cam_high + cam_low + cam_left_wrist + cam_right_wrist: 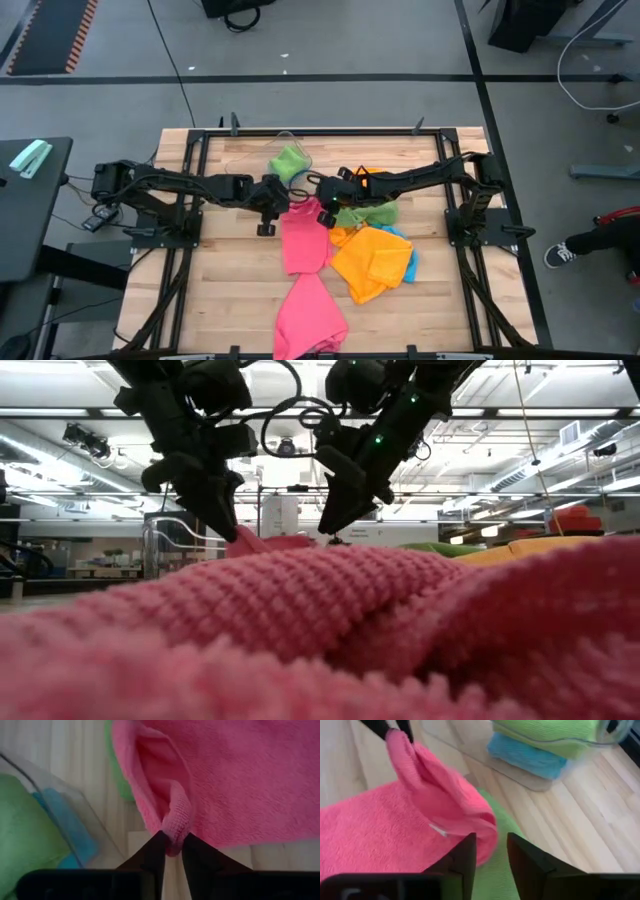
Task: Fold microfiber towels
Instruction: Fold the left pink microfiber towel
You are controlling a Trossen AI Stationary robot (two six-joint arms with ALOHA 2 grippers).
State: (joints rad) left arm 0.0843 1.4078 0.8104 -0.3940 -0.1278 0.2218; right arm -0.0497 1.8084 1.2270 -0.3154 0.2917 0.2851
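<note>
Two pink towels [304, 240] lie mid-table, nubby and soft: one folded into a narrow strip, one [310, 315] spread at the near edge. The left gripper [172, 851] pinches the strip's far corner into a raised ridge; the right gripper [491, 851] stands with its fingers parted just beside the other far corner. Two orange towels lie right of them, and the clear tub [555, 750] holds one green towel [545, 730] and one blue [525, 755].

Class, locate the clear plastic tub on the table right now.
In the high view the clear plastic tub sits at the table's far middle, just behind the two grippers, holding green and blue towels.
</note>
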